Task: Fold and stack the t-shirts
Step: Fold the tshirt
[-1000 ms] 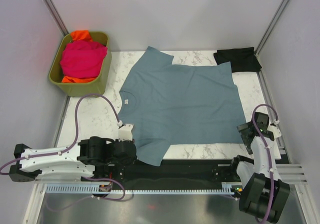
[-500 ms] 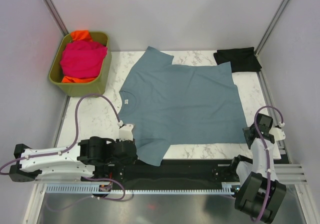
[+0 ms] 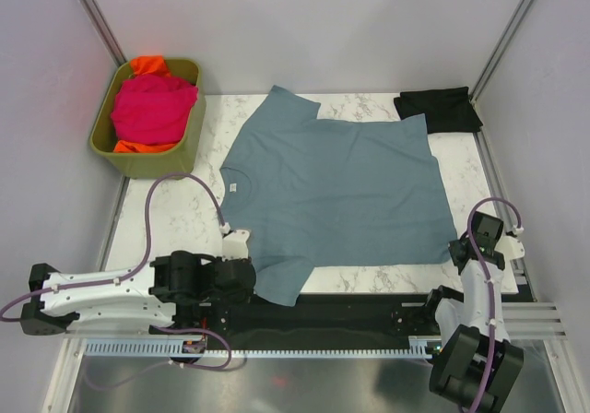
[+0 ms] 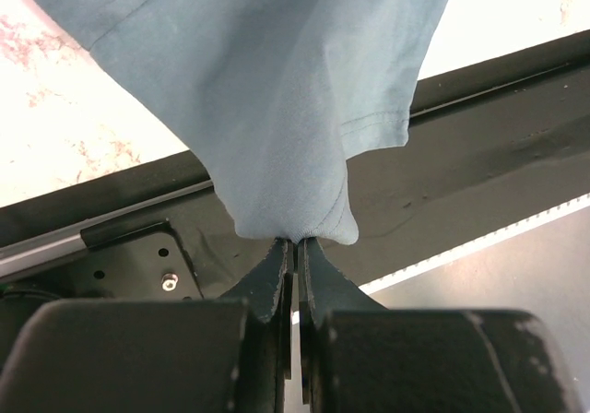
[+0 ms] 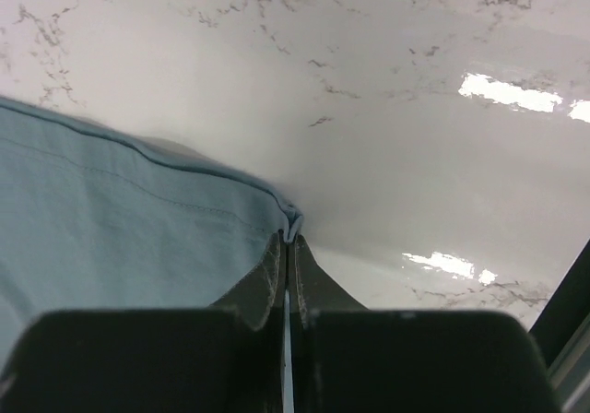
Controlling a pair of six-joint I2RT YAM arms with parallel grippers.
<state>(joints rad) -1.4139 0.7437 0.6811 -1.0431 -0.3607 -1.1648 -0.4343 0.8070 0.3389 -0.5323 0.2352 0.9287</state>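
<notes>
In the middle of the marble table (image 3: pixel 175 215) the blue-grey t-shirt (image 3: pixel 341 192) lies spread flat, collar to the left and hem to the right. There's a small white neck tag (image 3: pixel 233 187) inside the collar, but it's way too small to read anything on it.

The left gripper (image 4: pixel 296 244) is pinched tight on the bunched tip of the near sleeve, which hangs off the table's front edge over the black base rail (image 4: pixel 479 169). The right gripper (image 5: pixel 288 238) is clamped on the near hem corner of the same shirt, fingers closed flat together with just the stitched edge between them, low over the marble.

Other stuff: the black t-shirt (image 3: pixel 439 109) sits folded at the far right corner, and the magenta t-shirt (image 3: pixel 152 107) is piled in the olive bin (image 3: pixel 189 150) off the far left corner, with the orange t-shirt (image 3: pixel 147 64) peeking out behind and under it.
</notes>
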